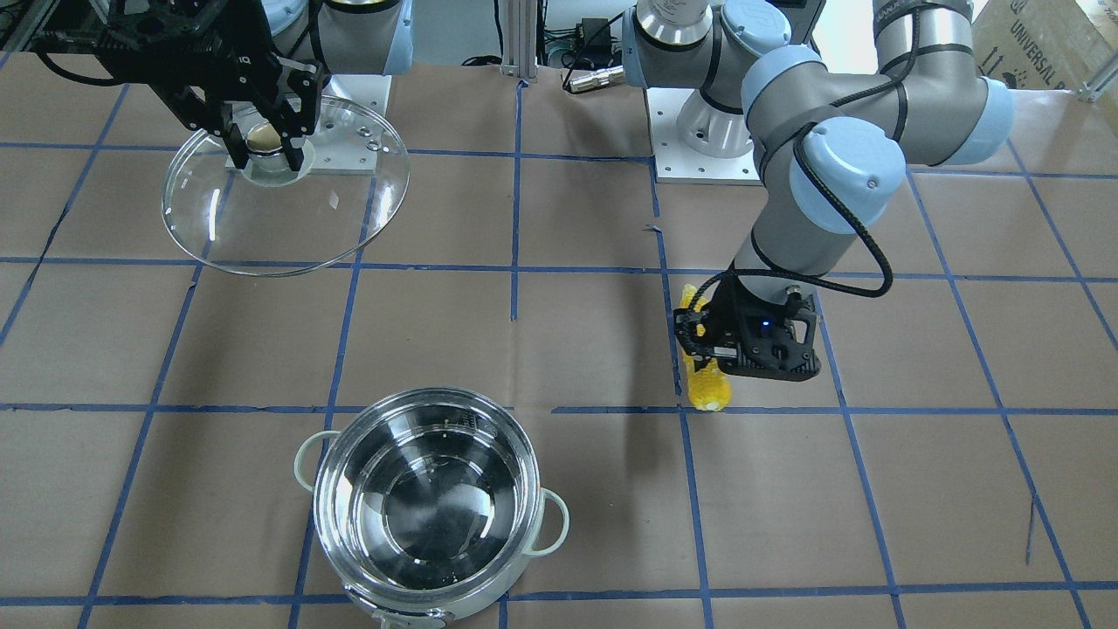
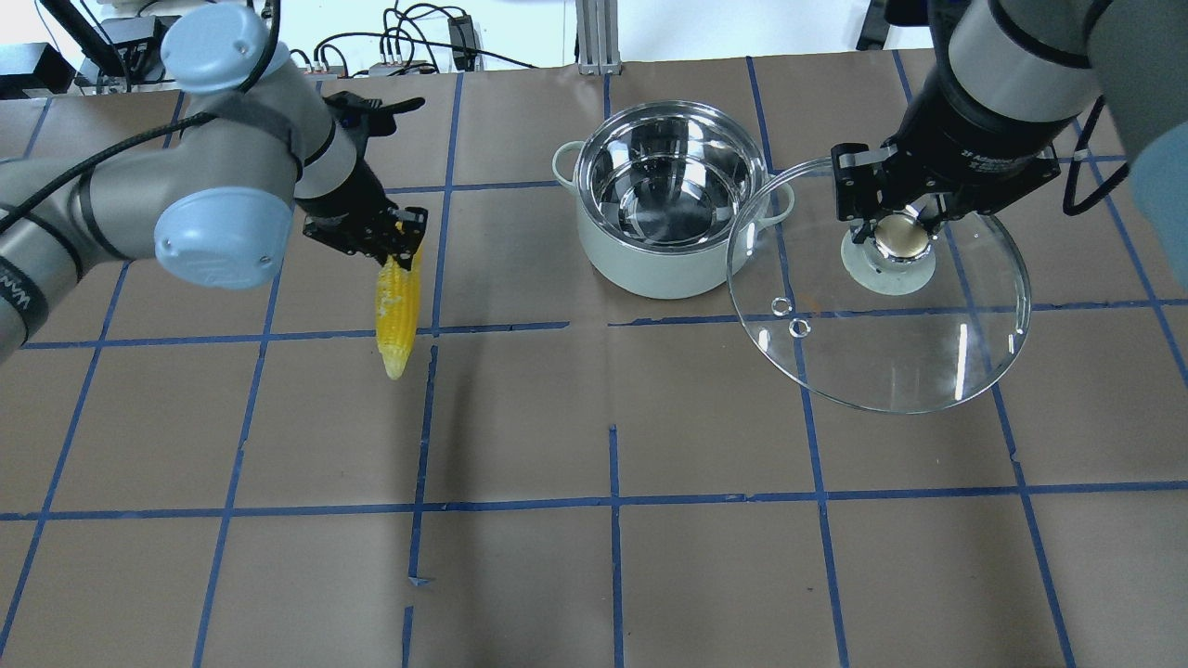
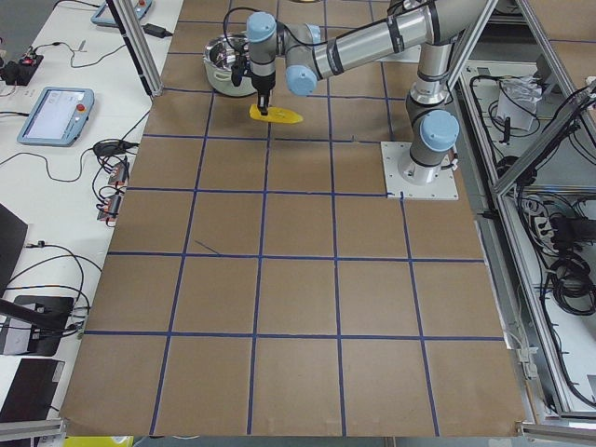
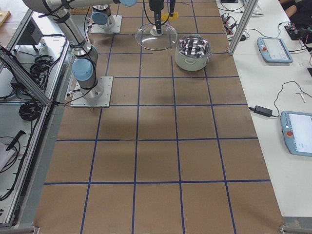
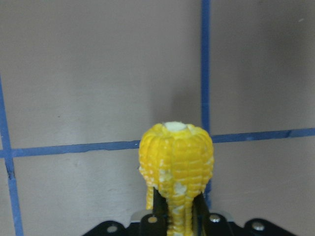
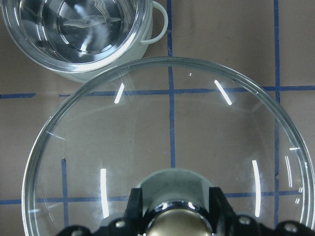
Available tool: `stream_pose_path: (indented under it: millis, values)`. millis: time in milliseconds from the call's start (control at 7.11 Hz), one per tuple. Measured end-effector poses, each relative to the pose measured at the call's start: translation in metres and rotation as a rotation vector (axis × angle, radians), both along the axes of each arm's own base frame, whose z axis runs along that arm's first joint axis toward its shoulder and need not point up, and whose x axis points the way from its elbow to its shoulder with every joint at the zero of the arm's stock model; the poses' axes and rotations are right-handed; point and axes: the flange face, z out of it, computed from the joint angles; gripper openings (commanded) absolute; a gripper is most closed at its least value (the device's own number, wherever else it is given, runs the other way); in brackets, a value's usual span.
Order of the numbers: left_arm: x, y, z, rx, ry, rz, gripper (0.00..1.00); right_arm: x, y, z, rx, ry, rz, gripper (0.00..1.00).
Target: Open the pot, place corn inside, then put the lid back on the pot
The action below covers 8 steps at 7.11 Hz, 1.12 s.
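In the overhead view's left half, the left pincer (image 2: 394,243) pinches the corn (image 2: 396,315) by one end. At right, the right pincer (image 2: 900,232) pinches the lid (image 2: 891,343) by its knob, beside the open pot (image 2: 664,264) at top centre.

Corn (image 2: 396,315) well to L of pot (image 2: 640,264), lid (image 2: 928,343) close by on pot's R, off the pot, corn & lid on opp. sides, well apart
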Motion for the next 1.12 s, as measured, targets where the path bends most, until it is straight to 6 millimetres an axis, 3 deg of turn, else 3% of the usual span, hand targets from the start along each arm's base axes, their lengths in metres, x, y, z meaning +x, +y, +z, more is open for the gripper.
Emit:
stream_pose_path:
  millis: [281, 562, 703, 984, 1125]
  values:
    - [-0.083, -0.025, 0.033, -0.038, 0.026, -0.045, 0.18, 0.0, 0.0, 0.001, -0.001, 0.001, 0.002, 0.14]
    - [-0.16, -0.065, 0.035, -0.071, 0.046, -0.055, 0.18, 0.0, 0.0, 0.0, 0.001, 0.002, 0.004, 0.14]
    - [-0.191, -0.083, 0.03, -0.076, 0.045, -0.062, 0.18, 0.0, 0.0, 0.0, 0.002, 0.003, 0.005, 0.14]
    - [-0.222, -0.111, 0.022, -0.083, 0.048, -0.061, 0.19, 0.0, 0.001, -0.001, 0.003, 0.004, 0.005, 0.14]
    - [-0.235, -0.117, 0.018, -0.085, 0.049, -0.059, 0.55, 0.0, 0.001, -0.001, 0.003, 0.004, 0.006, 0.14]
